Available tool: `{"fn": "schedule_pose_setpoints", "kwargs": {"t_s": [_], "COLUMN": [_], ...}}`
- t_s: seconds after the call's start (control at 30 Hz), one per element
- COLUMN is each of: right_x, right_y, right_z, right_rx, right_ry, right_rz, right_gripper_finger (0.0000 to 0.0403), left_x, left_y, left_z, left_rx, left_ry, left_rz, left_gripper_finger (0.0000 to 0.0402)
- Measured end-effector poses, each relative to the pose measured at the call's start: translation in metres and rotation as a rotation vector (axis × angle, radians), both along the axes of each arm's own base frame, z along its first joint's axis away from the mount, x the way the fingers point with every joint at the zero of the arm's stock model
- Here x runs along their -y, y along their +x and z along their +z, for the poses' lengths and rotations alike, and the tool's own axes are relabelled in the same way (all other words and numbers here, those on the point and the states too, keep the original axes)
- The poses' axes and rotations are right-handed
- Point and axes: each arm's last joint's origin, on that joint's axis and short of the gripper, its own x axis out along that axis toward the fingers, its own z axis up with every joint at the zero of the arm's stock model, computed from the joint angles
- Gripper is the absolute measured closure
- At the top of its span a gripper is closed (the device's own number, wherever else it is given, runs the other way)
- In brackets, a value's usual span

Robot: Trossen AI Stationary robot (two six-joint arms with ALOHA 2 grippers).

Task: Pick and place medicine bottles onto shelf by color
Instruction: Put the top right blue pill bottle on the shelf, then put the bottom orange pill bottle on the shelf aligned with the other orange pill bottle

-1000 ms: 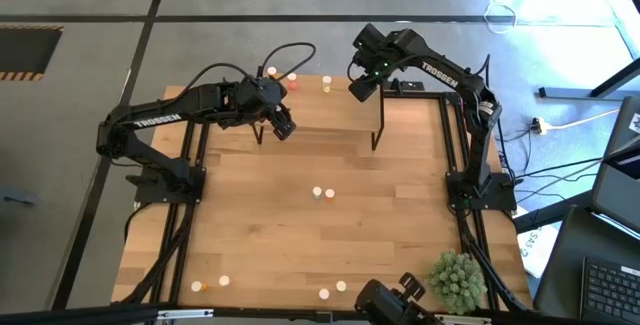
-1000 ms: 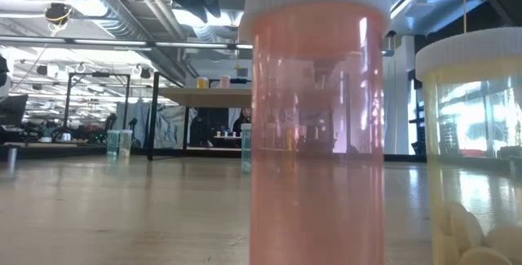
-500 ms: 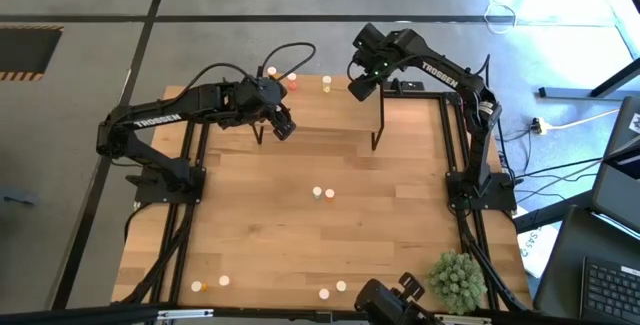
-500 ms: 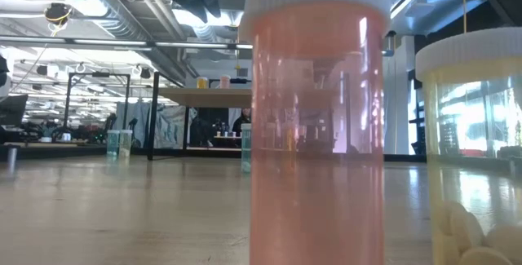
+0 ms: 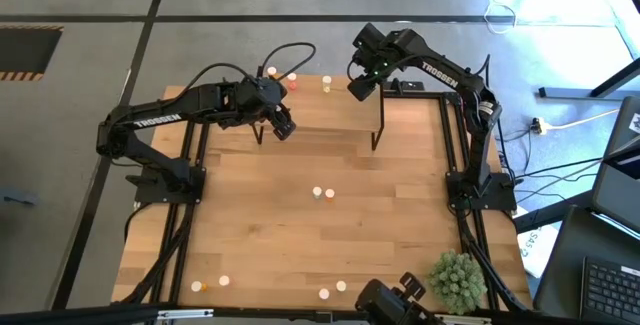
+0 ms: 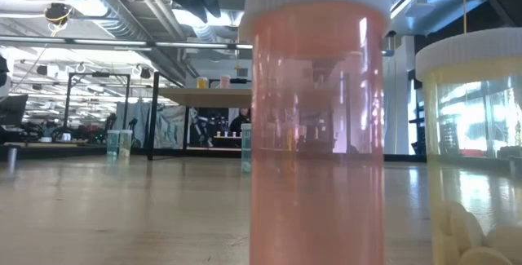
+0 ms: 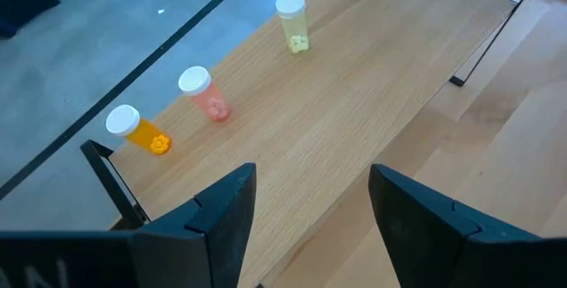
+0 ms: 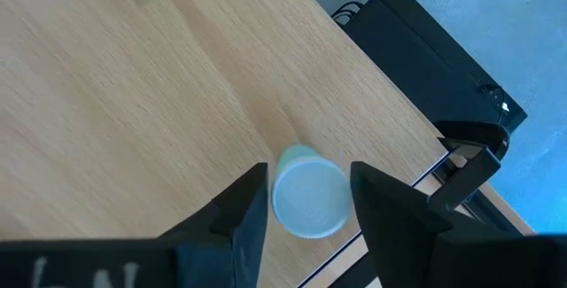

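The right gripper [image 8: 306, 201] hung over the shelf's [image 8: 133, 102] right end, at the high view's upper middle, its jaws parted on either side of a green bottle [image 8: 307, 198] without visibly pressing it. That bottle stood upright, long axis vertical, cap toward the wrist camera. The left gripper [image 7: 310, 204] hovered over the shelf's left part, open and empty. Farther along the board stood three more upright bottles in a row: orange [image 7: 137, 130], pink [image 7: 204, 92], yellow [image 7: 293, 21]. Other bottles stood on the table [image 5: 300, 195] at centre and along the bottom edge.
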Motion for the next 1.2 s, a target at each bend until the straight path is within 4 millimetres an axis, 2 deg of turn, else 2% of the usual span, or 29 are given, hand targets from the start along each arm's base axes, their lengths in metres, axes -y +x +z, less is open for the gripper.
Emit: {"fn": "schedule_pose_setpoints", "kwargs": {"t_s": [0.3, 0.77, 0.97, 1.2], "right_x": [-0.003, -0.022, -0.045, -0.084], "right_y": [-0.005, -0.025, -0.033, -0.045], "right_z": [0.010, 0.055, 0.083, 0.116], "right_rx": [0.017, 0.139, 0.204, 0.274], "right_ry": [-0.021, -0.142, -0.229, -0.347], "right_rz": [-0.002, -0.004, 0.094, 0.296], "right_gripper_finger": [0.0238, 0.0238, 0.0238, 0.0237], "left_x": [0.000, 0.000, 0.001, 0.007], "left_y": [0.000, 0.000, -0.007, -0.033], "left_z": [0.000, 0.000, 0.004, 0.022], "left_rx": [0.000, -0.001, 0.004, 0.065], "left_ry": [0.000, 0.004, 0.009, 0.026], "left_rz": [0.000, 0.005, 0.009, 0.020], "left_gripper_finger": [0.0187, 0.0187, 0.0187, 0.0187]}}
